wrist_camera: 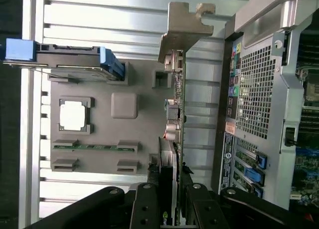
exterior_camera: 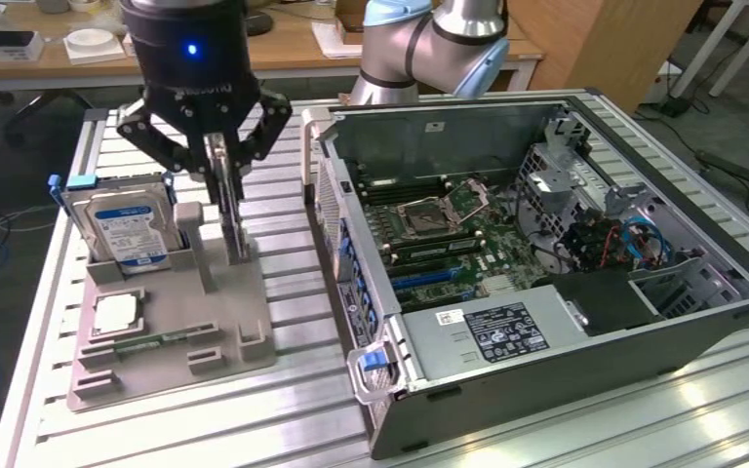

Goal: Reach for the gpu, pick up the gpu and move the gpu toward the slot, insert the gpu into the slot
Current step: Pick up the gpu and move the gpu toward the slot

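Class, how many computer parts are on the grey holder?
3: hard drive upright at the far end, processor chip flat in front, memory stick lying nearer still. The gpu is upright in the gripper.

Black barrel wrist (exterior_camera: 192, 39), blue light (exterior_camera: 191, 48) glowing on it. At its six o'clock, the black linkage gripper (exterior_camera: 225, 161), silver screws (wrist_camera: 144, 187) on the links. Grey arm (exterior_camera: 401, 54), pale-blue caps (exterior_camera: 394, 10).

Arm (exterior_camera: 433, 39) is running off the exterior view's top edge. Fingers (exterior_camera: 208, 156) are covering the gpu (exterior_camera: 233, 222) along its upper edge. Hard drive (exterior_camera: 128, 229) label print is showing too small to read.
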Action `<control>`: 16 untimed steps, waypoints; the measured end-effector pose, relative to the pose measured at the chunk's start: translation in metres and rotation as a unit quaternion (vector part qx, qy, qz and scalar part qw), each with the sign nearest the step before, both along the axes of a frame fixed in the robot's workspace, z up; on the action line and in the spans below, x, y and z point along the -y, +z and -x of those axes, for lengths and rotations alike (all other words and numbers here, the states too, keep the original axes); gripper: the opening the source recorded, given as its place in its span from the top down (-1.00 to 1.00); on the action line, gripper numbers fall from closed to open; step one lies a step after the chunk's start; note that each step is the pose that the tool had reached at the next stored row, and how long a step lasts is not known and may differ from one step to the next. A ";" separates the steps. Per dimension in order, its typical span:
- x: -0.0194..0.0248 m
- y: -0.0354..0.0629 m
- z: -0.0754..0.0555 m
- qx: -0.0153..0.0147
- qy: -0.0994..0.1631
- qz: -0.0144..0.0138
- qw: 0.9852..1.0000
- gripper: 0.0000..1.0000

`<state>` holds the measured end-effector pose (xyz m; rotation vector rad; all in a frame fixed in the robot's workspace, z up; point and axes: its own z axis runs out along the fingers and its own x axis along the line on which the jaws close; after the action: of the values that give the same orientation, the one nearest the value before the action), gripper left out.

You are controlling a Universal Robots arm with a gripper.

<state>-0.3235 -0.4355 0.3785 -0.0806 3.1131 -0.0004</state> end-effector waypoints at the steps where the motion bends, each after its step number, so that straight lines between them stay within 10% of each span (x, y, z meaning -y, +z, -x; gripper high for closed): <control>1: 0.0000 0.0039 0.000 0.000 0.000 0.000 1.000 0.47; 6: 0.0000 0.0211 0.000 0.000 0.000 0.000 1.000 0.47; 16: 0.0000 0.0216 0.000 0.000 0.000 0.000 1.000 0.47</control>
<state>-0.3234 -0.4355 0.4001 -0.0806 3.1131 -0.0011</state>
